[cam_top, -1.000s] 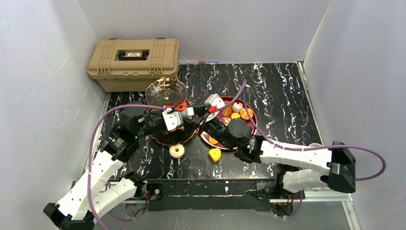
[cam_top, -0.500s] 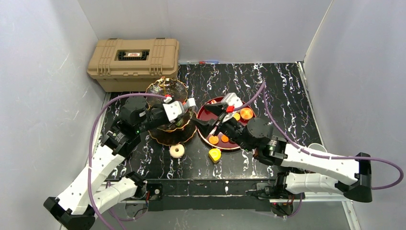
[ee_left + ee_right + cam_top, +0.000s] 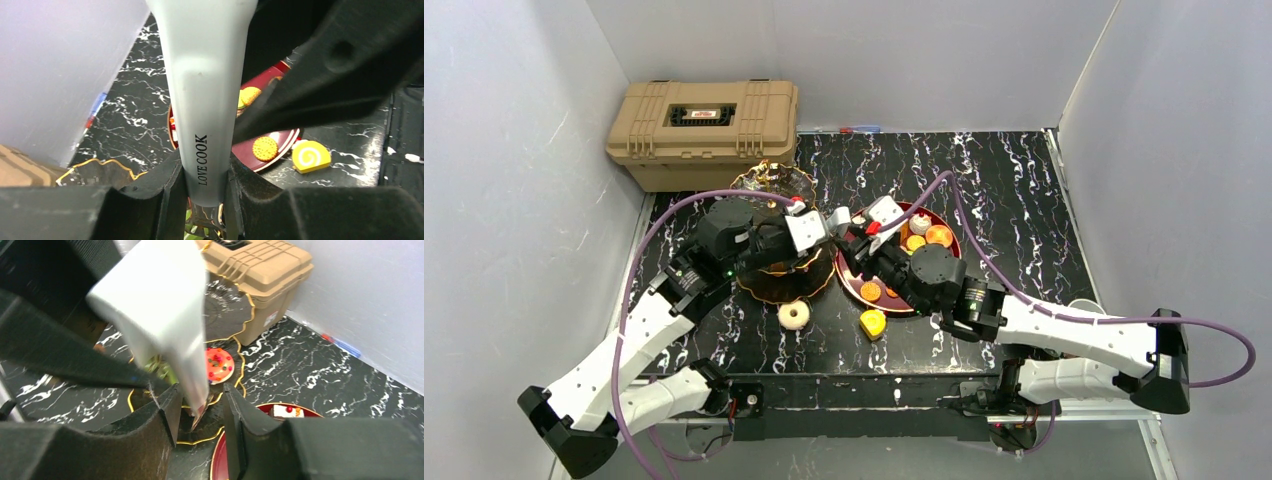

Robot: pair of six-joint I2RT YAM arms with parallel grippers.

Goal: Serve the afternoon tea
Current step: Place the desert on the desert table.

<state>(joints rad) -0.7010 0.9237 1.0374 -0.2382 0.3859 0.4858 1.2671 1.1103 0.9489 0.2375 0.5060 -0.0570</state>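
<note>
Left pincer [image 3: 207, 192] clenched on utensil [image 3: 205, 90], right pincer [image 3: 200, 405] grip untellable; evidently loading stand [image 3: 769, 288]; next: sweet [image 3: 939, 237] off plate [image 3: 287, 136].

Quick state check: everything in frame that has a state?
tan plastic case: lid closed
dark tiered stand with gold rims: upright, pink sprinkled sweet on a tier
round red plate: holds toy sweets
left claw: shut on grey "LOVE COOK" utensil
right claw: white utensil handle between jaws, grip unclear
</note>
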